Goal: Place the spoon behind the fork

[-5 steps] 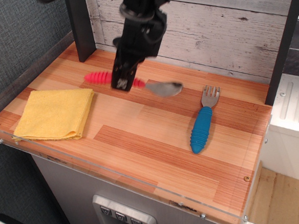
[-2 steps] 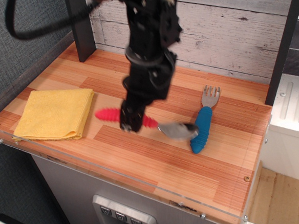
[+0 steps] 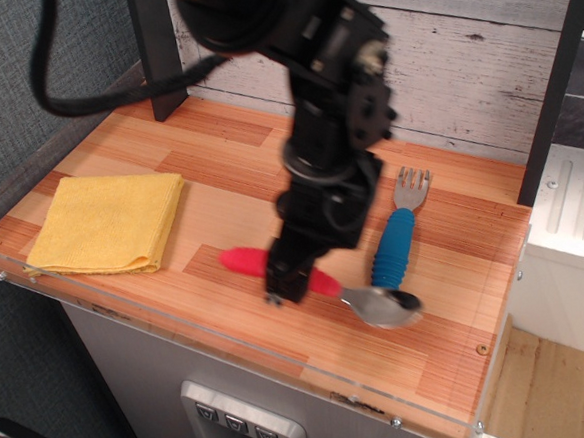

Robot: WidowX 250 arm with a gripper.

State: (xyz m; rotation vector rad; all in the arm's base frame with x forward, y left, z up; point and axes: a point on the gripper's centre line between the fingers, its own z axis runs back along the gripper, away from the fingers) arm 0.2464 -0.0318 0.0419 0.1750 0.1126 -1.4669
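My gripper (image 3: 284, 282) is shut on the spoon (image 3: 322, 283), gripping the middle of its ribbed red handle. The spoon lies about level, low over the wooden table (image 3: 117, 151), near the front edge. Its silver bowl (image 3: 383, 307) points right and sits just in front of the lower end of the fork's handle. The fork (image 3: 396, 236) has a ribbed blue handle and short silver tines pointing toward the back wall. It lies flat at the right of the table. My arm hides part of the tabletop left of the fork.
A folded yellow cloth (image 3: 108, 223) lies at the left of the table. A clear raised lip (image 3: 231, 349) runs along the front edge. A plank wall (image 3: 481, 55) and two dark posts (image 3: 157, 48) bound the back.
My gripper has carried the spoon from the back middle of the table forward and to the right, down to near the front edge beside the fork's handle. The fork has not moved.
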